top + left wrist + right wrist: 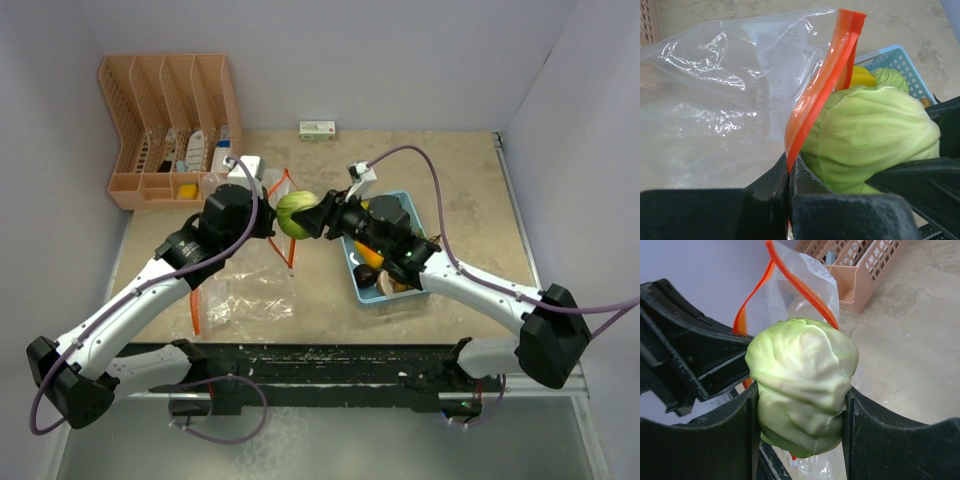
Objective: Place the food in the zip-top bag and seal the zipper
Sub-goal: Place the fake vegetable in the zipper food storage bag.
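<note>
- Seen from above: two robot arms meet over the middle of the counter point(450, 200).
- The left end effector point(789, 182) is pressed together on the orange zipper point(820, 90) of a clear bag point(715, 75), holding one lip of the mouth up. The rest of the bag trails down toward the near left of the counter.
- The right end effector point(802, 415) pinches a pale green cabbage point(802, 385) between its two fingers. The cabbage hangs in the air right at the bag's mouth, touching or nearly touching the zipper.
- More food point(380, 280) sits in a blue tray point(351, 262) toward the right side of the counter, not yet bagged.
- A peach organiser point(165, 120) stands at the far left corner.
- Risk: only one lip looks held, so the mouth may be too narrow for the bulky cabbage. Pushing could fold the opening shut or snag on the zipper.
- Risk: a hard push could drag the zipper out of the left pinch, dropping the bag.
- Risk: letting go too soon would let the cabbage fall outside the bag and roll across the counter.
- Risk: the two end effectors are very close and could knock together.
</note>
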You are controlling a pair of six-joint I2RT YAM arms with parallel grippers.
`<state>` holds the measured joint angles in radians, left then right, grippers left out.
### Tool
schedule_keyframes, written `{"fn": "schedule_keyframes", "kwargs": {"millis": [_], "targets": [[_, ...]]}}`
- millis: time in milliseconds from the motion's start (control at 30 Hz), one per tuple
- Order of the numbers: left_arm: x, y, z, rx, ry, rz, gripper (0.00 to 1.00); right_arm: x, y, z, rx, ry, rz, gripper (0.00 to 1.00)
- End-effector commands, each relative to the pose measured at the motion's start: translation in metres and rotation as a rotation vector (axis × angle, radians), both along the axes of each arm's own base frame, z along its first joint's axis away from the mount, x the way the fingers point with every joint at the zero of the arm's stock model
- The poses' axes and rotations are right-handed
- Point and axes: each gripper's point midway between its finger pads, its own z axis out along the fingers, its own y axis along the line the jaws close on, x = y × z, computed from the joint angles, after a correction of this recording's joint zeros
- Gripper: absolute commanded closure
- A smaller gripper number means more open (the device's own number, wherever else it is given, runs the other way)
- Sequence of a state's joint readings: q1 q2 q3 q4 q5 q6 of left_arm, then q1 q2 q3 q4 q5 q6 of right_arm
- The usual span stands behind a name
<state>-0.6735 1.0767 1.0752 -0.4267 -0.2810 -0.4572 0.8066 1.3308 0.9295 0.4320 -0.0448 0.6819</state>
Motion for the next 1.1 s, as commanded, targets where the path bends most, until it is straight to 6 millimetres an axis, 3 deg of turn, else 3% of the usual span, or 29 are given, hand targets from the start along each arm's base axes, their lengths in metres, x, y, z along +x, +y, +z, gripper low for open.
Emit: {"fn": "schedule_keyframes", "kwargs": {"millis": [0, 133, 367, 500, 800, 933, 1067], "targets": [[0.006, -0.005, 0.022, -0.066, -0.046, 0.007, 1.00, -0.021, -0.005, 0.055, 0.149, -0.136, 0.054, 0.84], [0.004, -0.003, 0.036, -0.101, -0.070, 0.019, 1.00, -0.032, -0.008, 0.057, 0.161, -0.158, 0.088, 0.84], [-0.002, -0.016, 0.054, -0.218, -0.076, -0.021, 1.00, -0.031, 0.012, 0.041, 0.175, -0.107, 0.131, 0.87], [-0.009, -0.018, 0.071, -0.277, -0.087, -0.038, 1.00, -0.022, 0.015, 0.020, 0.136, -0.074, 0.082, 0.89], [-0.028, -0.009, 0.109, -0.382, -0.137, -0.051, 1.00, 0.008, 0.001, -0.028, -0.051, 0.011, -0.129, 0.92], [-0.030, -0.012, 0.113, -0.397, -0.140, -0.067, 1.00, 0.012, 0.002, -0.027, -0.077, 0.008, -0.159, 0.93], [-0.022, -0.024, 0.100, -0.395, -0.119, -0.088, 1.00, 0.004, 0.012, -0.004, -0.126, -0.056, -0.190, 0.92]]}}
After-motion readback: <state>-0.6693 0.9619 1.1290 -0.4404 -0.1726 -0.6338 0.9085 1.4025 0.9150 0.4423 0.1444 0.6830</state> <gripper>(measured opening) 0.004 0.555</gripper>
